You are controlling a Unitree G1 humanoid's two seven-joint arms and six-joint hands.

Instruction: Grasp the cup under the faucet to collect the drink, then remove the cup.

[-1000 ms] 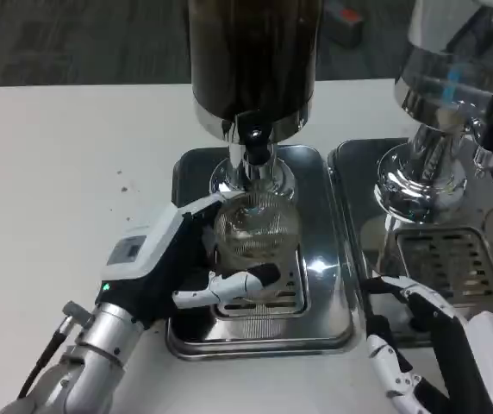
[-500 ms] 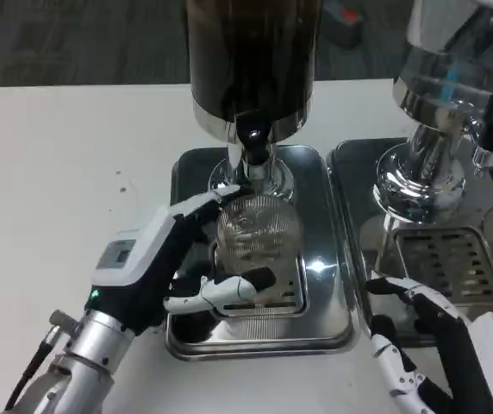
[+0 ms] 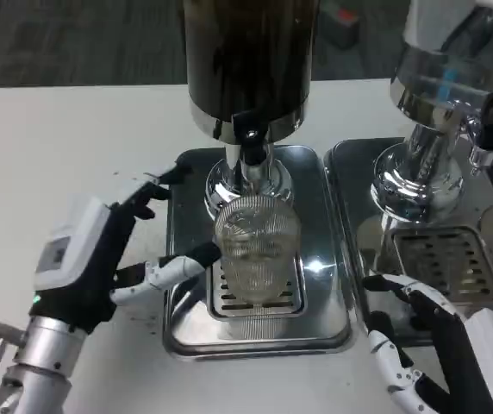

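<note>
- One ribbed glass cup.
- Two drink dispensers.
- Two steel drip trays.
- Two hands.

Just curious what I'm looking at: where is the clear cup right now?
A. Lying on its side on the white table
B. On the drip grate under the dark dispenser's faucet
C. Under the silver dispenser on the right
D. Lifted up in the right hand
B: the cup stands upright on the grate, right below the faucet.

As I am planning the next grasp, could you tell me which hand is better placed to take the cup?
Probably the left hand: it sits open beside the cup, fingers toward it. The right hand lies before the other dispenser's tray.
</note>
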